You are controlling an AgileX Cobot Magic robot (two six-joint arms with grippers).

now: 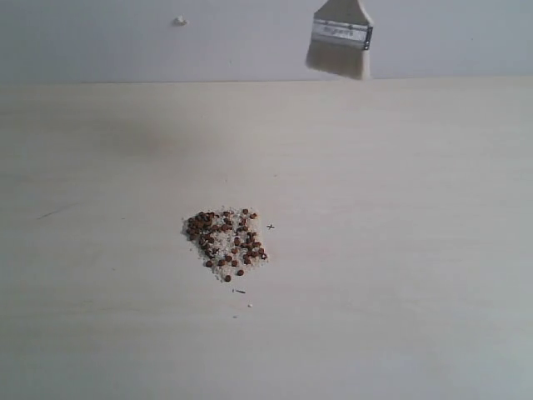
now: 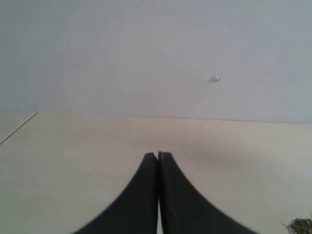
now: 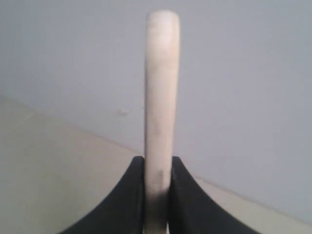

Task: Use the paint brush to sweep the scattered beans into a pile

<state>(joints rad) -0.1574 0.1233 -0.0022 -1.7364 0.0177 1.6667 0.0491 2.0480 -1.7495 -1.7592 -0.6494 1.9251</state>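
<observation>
- The pile (image 1: 226,244): dark reddish-brown beans (image 1: 200,223) speckled through white grains (image 1: 221,268).
- The paint brush (image 1: 340,40): pale whitish wood handle, silver band with a dark printed strip, creamy-white bristles.
- The table (image 1: 400,250) around the pile: pale cream with faint streaky grain, and a tiny dark cross mark (image 1: 271,226) just beside the pile.
- The wall (image 1: 125,42) beyond the pile: flat grey-blue, with one white fleck (image 1: 180,21).
- My left claw (image 2: 158,155) and my right claw (image 3: 157,163): plain matte black.
</observation>
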